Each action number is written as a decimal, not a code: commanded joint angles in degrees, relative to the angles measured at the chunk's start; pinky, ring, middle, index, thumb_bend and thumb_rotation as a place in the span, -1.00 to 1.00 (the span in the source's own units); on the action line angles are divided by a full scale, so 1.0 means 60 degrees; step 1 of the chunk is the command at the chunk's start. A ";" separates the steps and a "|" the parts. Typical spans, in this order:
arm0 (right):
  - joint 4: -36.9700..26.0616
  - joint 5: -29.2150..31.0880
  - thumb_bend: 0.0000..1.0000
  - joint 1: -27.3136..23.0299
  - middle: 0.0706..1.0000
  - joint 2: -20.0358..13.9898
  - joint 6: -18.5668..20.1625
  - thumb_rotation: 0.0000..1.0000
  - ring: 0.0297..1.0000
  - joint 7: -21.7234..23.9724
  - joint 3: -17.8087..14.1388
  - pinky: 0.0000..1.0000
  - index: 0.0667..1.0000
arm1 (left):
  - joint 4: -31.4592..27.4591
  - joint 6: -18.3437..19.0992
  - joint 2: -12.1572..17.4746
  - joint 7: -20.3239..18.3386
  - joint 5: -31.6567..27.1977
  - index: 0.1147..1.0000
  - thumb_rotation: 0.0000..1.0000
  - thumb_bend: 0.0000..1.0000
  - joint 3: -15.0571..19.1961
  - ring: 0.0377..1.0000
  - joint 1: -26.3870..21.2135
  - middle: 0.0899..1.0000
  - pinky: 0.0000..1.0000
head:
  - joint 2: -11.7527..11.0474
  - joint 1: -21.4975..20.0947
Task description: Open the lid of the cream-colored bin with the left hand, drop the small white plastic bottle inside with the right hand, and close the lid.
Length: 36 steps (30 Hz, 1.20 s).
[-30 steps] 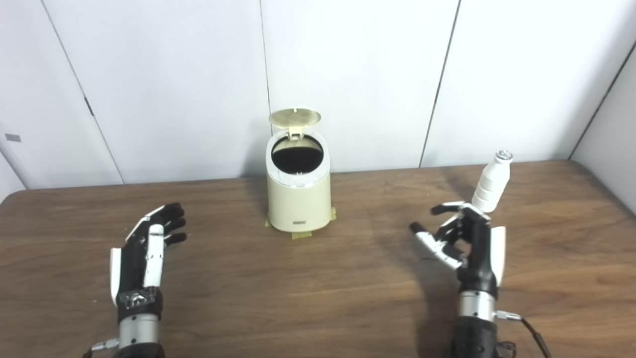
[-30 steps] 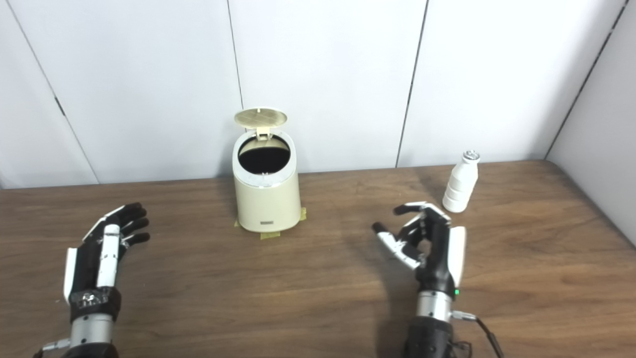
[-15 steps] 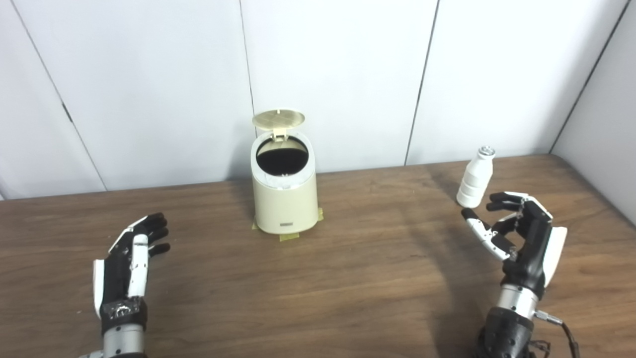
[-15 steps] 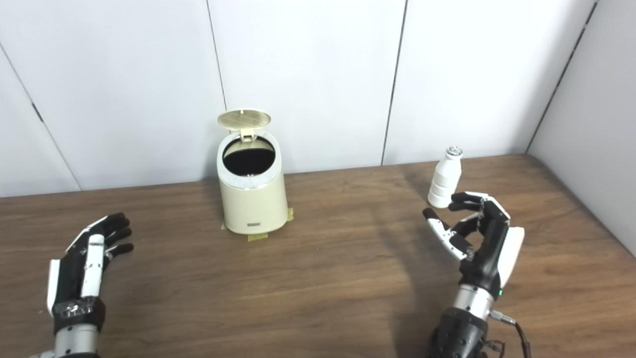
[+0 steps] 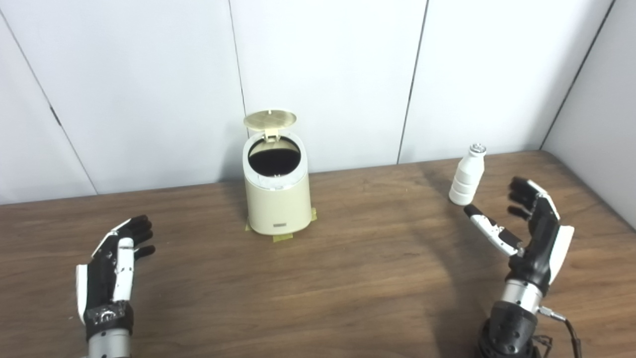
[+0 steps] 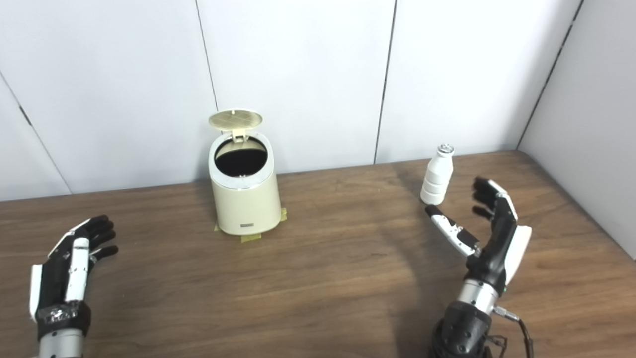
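The cream-colored bin (image 5: 278, 199) stands at the back middle of the table, fixed with tape at its base. Its round lid (image 5: 270, 119) is tipped up and back, and the dark inside shows. A small white plastic bottle (image 5: 466, 175) stands upright at the back right. My right hand (image 5: 526, 226) is open just in front of the bottle and a little to its right, fingers and thumb spread, not touching it. My left hand (image 5: 113, 266) is open near the front left, far from the bin, holding nothing.
The brown wooden table (image 5: 348, 278) runs to white wall panels (image 5: 323, 74) right behind the bin and bottle. A grey side wall (image 6: 591, 124) closes in the table's right edge. A cable (image 5: 561, 323) hangs from my right wrist.
The camera has turned right, shifting the whole scene left. My right hand has moved right, close to the bottle, and spread its fingers wider. The bin, lid and bottle stay put.
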 commanded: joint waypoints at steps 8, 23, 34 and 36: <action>0.0013 -0.0190 0.49 -0.0839 0.67 -0.0622 0.0833 -0.36 0.64 0.0400 0.0046 0.52 0.71 | -0.0237 -0.0339 0.0114 0.0025 -0.0044 0.37 0.50 -0.57 0.0050 0.47 -0.0306 0.43 0.34 | 0.0047 -0.0079; 0.1716 0.0234 0.57 -0.2057 0.67 -0.1308 0.1556 -0.42 0.58 0.0850 0.0158 0.35 0.76 | -0.0193 -0.0442 0.0105 0.0031 -0.0112 0.36 0.49 -0.55 0.0042 0.45 -0.0222 0.42 0.32 | 0.0051 -0.0119; 0.2842 0.0449 0.59 -0.3097 0.79 -0.1713 0.1777 -0.40 0.67 0.0872 0.0193 0.40 0.82 | -0.0904 -0.0203 0.0160 -0.0030 -0.0197 0.34 0.46 -0.53 0.0089 0.44 -0.0098 0.39 0.30 | 0.0041 -0.0149; 0.3050 0.0447 0.63 -0.3232 0.83 -0.1786 0.1682 -0.39 0.71 0.0796 0.0201 0.41 0.83 | -0.1106 -0.0070 0.0176 -0.0038 -0.0198 0.34 0.46 -0.53 0.0108 0.45 -0.0068 0.40 0.31 | 0.0047 -0.0169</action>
